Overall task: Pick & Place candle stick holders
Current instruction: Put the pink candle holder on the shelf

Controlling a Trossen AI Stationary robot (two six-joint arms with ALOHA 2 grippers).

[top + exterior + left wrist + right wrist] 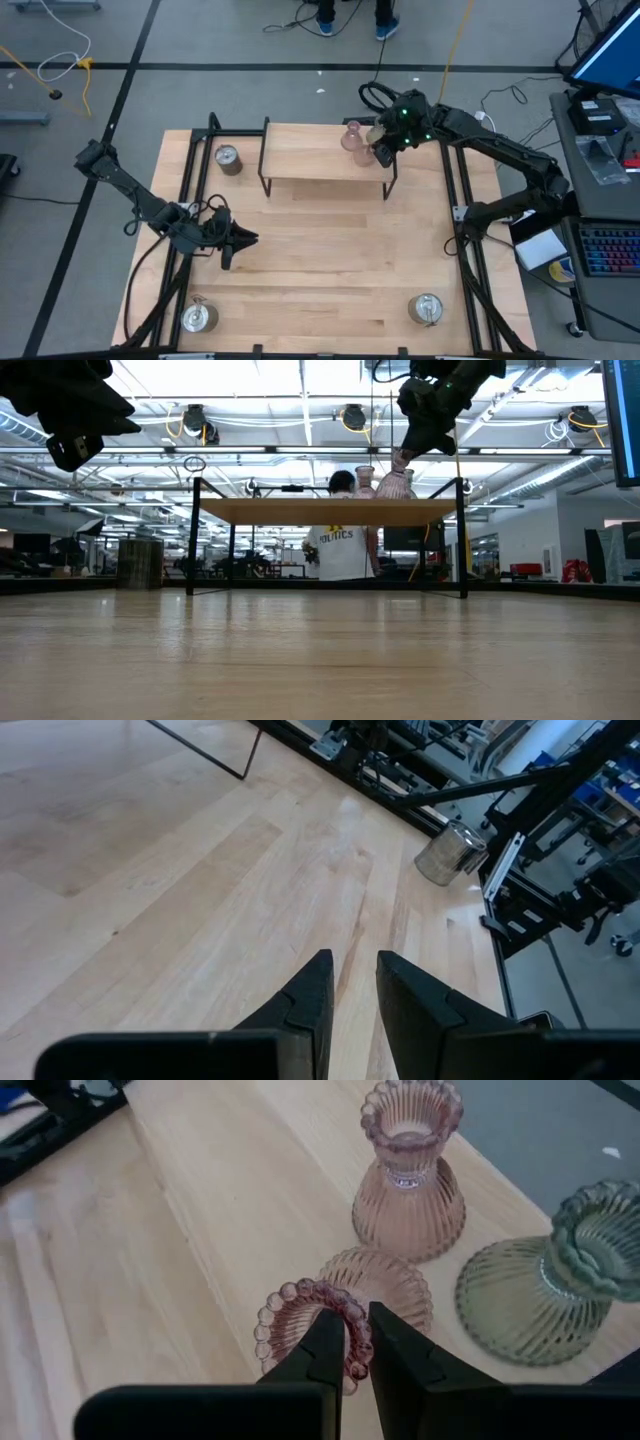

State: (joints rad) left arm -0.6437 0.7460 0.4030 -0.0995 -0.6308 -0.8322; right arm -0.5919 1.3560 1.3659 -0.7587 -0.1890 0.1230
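Right wrist view: the right gripper [357,1342] is clamped on the beaded rim of a pink glass holder [345,1315] on the raised shelf [320,160], at the table's one o'clock. A second pink holder [408,1175] and a green holder [550,1285] stand close beside it, near the shelf's edge. The left gripper [352,982] hovers at nine o'clock, fingers slightly apart and empty, over bare tabletop [330,250].

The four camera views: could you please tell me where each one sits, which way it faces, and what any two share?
High view: overhead, looking straight down; both dark arms, raised wooden shelf.
Low view: table height, looking level across; right pincer above the shelf, a person behind.
Left wrist view: past the left pincer, empty, toward a round silver metal holder.
Right wrist view: right pincer shut on the rim of a ribbed pink glass holder.
Shared: high and right wrist views both show that holder on the shelf.
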